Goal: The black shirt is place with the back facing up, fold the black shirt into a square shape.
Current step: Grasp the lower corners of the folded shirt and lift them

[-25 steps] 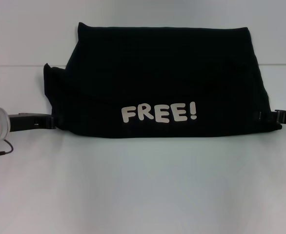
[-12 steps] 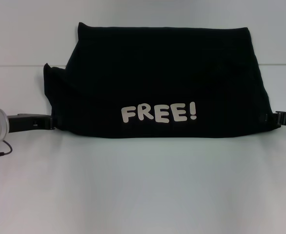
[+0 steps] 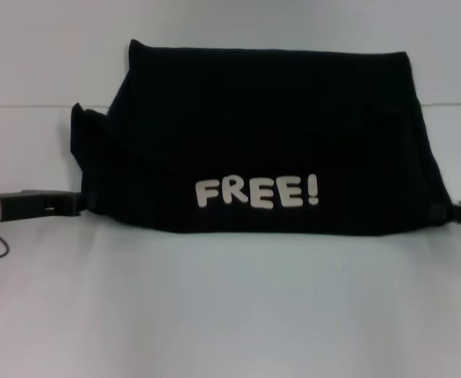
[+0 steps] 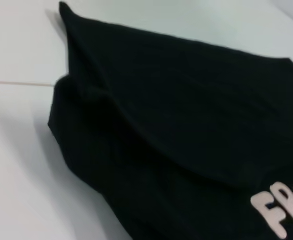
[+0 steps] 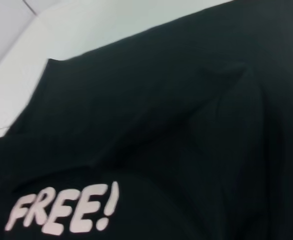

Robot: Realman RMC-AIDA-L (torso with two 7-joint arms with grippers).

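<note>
Each gripper met a near lower corner of the black shirt (image 3: 266,134), the left gripper (image 3: 79,202) at the left corner and the right gripper (image 3: 449,210) at the right, both pairs of fingers clamped on cloth. Between them the shirt lay folded on the white table (image 3: 230,315), its long axis running side to side with the "FREE!" print (image 3: 258,192) along the near edge. Both arms seemed equally close, so any further fold would likely run across that axis.
</note>
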